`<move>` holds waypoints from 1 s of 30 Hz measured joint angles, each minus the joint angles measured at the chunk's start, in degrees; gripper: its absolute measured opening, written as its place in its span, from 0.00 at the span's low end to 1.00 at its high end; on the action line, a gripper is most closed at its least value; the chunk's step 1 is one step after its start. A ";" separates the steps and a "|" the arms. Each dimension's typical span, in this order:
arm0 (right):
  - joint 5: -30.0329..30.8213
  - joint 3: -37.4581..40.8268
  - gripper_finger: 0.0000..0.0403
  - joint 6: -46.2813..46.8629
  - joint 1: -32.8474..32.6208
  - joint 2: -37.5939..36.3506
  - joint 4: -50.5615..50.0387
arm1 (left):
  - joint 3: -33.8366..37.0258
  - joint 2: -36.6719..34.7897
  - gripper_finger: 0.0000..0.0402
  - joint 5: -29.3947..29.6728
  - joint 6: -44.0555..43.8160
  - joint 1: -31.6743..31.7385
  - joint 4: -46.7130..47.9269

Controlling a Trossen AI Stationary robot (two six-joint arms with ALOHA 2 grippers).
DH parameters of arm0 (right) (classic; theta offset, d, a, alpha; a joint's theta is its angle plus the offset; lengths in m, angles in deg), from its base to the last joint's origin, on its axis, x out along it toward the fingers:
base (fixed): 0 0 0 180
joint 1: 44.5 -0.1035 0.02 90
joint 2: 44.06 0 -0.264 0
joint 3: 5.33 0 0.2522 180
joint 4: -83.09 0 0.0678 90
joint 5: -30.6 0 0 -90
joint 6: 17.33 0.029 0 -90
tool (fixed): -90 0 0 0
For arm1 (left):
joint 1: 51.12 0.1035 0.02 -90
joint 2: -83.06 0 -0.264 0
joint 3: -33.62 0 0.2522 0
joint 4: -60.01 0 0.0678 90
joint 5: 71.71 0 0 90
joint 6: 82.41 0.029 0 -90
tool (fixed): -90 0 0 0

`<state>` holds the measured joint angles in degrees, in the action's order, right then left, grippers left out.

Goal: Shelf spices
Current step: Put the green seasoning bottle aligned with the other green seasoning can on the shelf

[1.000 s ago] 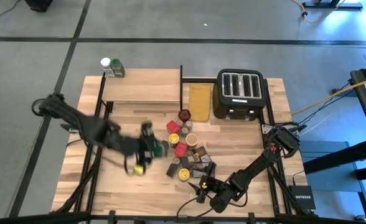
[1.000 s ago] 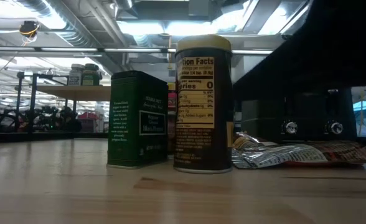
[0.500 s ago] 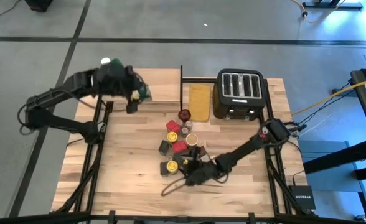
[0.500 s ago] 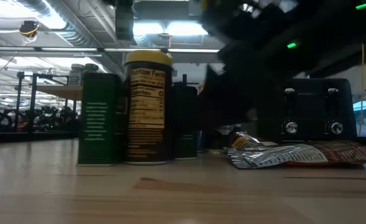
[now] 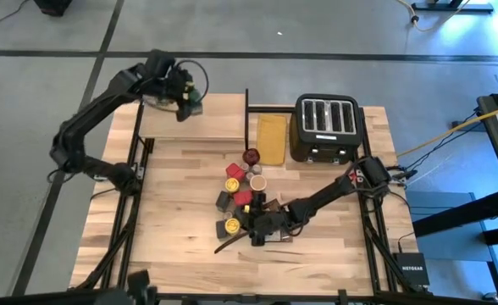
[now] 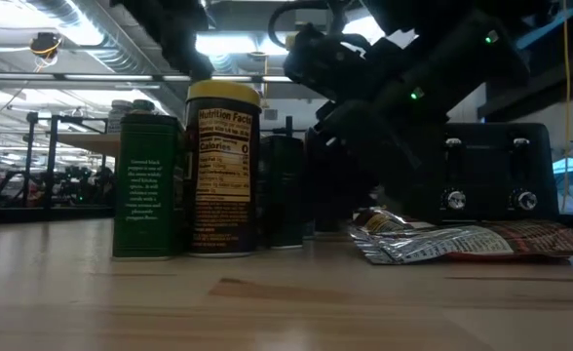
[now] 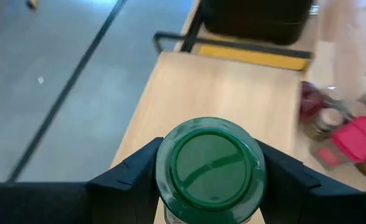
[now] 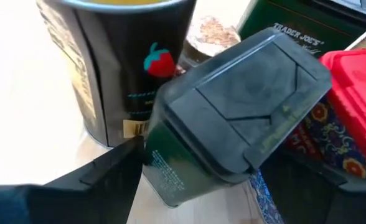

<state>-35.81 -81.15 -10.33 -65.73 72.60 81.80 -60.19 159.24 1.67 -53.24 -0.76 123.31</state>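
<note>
My left gripper (image 5: 186,96) is shut on a green-lidded spice jar (image 7: 211,165) above the far left part of the light-wood shelf (image 5: 215,119). The other spices (image 5: 245,191) stand clustered mid-table. My right gripper (image 5: 262,230) is open at the cluster's near side, low over the table. Its fingers stand on either side of a dark tin with a black flip lid (image 8: 245,118). A yellow-lidded jar (image 6: 223,166) and a green tin (image 6: 148,180) stand upright beside it. My left gripper pinches the jar's sides just under the green lid (image 7: 170,186) between its two fingers (image 7: 130,177). The fingers slant down from above. The jar is lifted clear over the shelf plank (image 7: 233,93), its lid facing the wrist. My right gripper: whether its fingers touch the dark tin I cannot tell.
A black toaster (image 5: 325,127) stands at the far right, with a tan-yellow board (image 5: 272,138) beside it. Foil packets (image 6: 442,244) lie flat near the cluster. A red box (image 8: 357,93) sits right beside the dark tin. Bare tabletop lies at the near left.
My left gripper has swung from the table's middle toward the far left, carrying the green-lidded jar over the shelf, and its wrist has rolled. My right gripper has gone from the near edge leftward into the cluster. The yellow-lidded jar and green tin have slid toward the table's left.
</note>
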 joint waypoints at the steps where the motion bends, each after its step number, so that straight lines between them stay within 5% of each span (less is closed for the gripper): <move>1: -0.49 0.00 0.77 0.00 0.14 0.00 -0.02 | 0.00 1.21 0.49 -0.51 -0.02 1.39 0.06; 12: -0.88 0.00 0.77 -0.45 0.90 0.00 -0.07 | 0.02 7.26 0.50 -4.78 0.92 9.11 -1.73; 30: -1.19 -0.04 0.77 0.32 2.65 -0.47 -1.26 | -1.15 7.27 0.56 -4.23 0.24 9.43 -1.99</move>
<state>-37.00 -81.19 -10.00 -63.08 72.13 80.54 -61.33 166.52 -2.57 -53.00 8.67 121.32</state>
